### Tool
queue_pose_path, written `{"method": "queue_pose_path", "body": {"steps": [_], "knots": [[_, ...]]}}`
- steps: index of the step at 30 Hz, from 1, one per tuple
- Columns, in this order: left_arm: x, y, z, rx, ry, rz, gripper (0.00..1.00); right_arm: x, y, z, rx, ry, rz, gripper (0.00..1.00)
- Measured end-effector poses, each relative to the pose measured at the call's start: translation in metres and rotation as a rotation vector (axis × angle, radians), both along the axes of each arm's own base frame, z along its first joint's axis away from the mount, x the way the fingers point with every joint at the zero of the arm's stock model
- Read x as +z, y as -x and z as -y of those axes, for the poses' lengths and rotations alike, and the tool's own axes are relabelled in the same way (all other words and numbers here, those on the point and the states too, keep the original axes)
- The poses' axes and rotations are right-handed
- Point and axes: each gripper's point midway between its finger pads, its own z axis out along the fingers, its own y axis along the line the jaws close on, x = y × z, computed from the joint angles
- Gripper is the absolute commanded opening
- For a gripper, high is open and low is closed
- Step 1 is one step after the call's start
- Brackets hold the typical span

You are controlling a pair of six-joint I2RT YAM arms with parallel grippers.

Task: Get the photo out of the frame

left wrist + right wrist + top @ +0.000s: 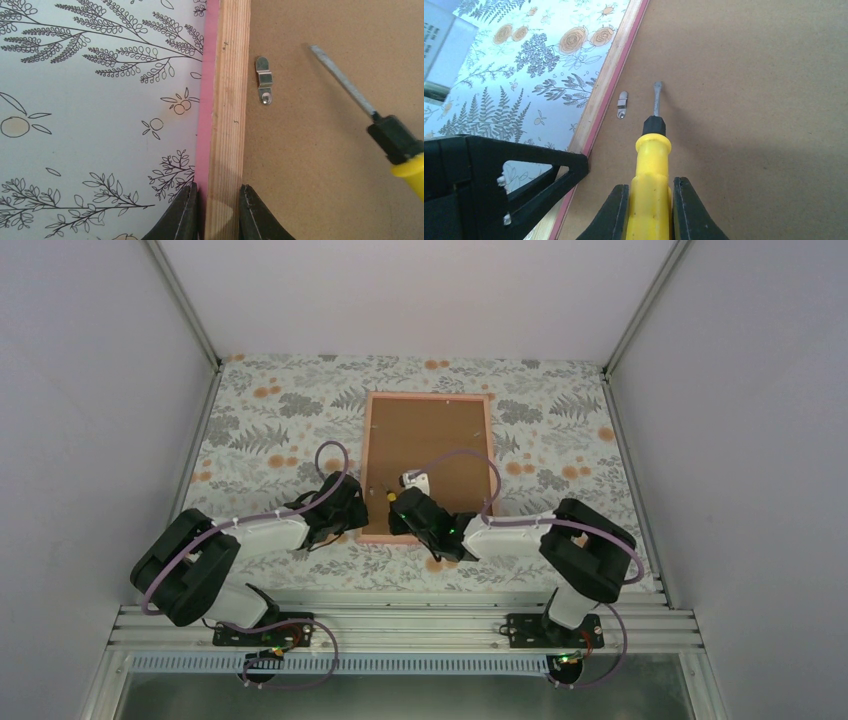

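Observation:
The pink frame (366,455) lies face down mid-table, its brown fibreboard backing panel (430,455) up. The photo is hidden under the backing. My left gripper (352,508) is shut on the frame's left rail (227,100), one finger on the pink outer side, one on the inner side (218,212). My right gripper (400,510) is shut on a yellow-handled screwdriver (651,165); its blade tip (657,86) rests on the backing just right of a small metal retaining clip (622,106). The clip (264,80) and the screwdriver (390,137) also show in the left wrist view.
The table carries a floral cloth (270,420). White walls with metal rails enclose it on the left, right and back. My left arm's black gripper body (499,175) stands close to the left of the screwdriver in the right wrist view.

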Motion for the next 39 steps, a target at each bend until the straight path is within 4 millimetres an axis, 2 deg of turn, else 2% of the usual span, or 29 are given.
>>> {"method": "queue_pose_path", "body": {"steps": [9,13,17,20,22,27,29,32,34,39], "knots": [[0.0,0.009,-0.001,-0.014,-0.006,-0.013,0.08,0.032,0.004,0.005,0.053,-0.023,0.084,0.04],[0.0,0.023,-0.003,-0.029,-0.017,-0.037,0.27,0.045,0.003,0.009,0.072,-0.029,0.128,0.04],[-0.002,0.041,-0.009,-0.038,-0.034,-0.091,0.47,0.049,-0.002,0.014,0.097,-0.02,0.152,0.04],[0.003,0.04,-0.016,-0.036,-0.077,-0.101,0.62,0.049,-0.007,0.02,0.112,-0.005,0.17,0.04],[0.012,0.028,-0.02,-0.026,-0.103,-0.087,0.65,0.05,-0.011,0.025,0.117,0.005,0.182,0.04],[0.045,-0.034,-0.02,-0.012,-0.123,0.005,0.66,0.05,-0.023,0.033,0.117,0.018,0.196,0.04],[0.05,-0.055,-0.021,-0.017,-0.141,0.024,0.65,0.05,-0.027,0.036,0.115,0.019,0.198,0.04],[0.046,-0.087,-0.022,-0.029,-0.177,0.029,0.62,0.05,-0.03,0.039,0.116,0.019,0.199,0.04],[0.039,-0.101,-0.024,-0.036,-0.195,0.023,0.57,0.05,-0.031,0.039,0.124,0.018,0.2,0.04],[0.021,-0.121,-0.025,-0.071,-0.219,-0.007,0.48,0.045,-0.032,0.038,0.144,0.025,0.193,0.04]]}}
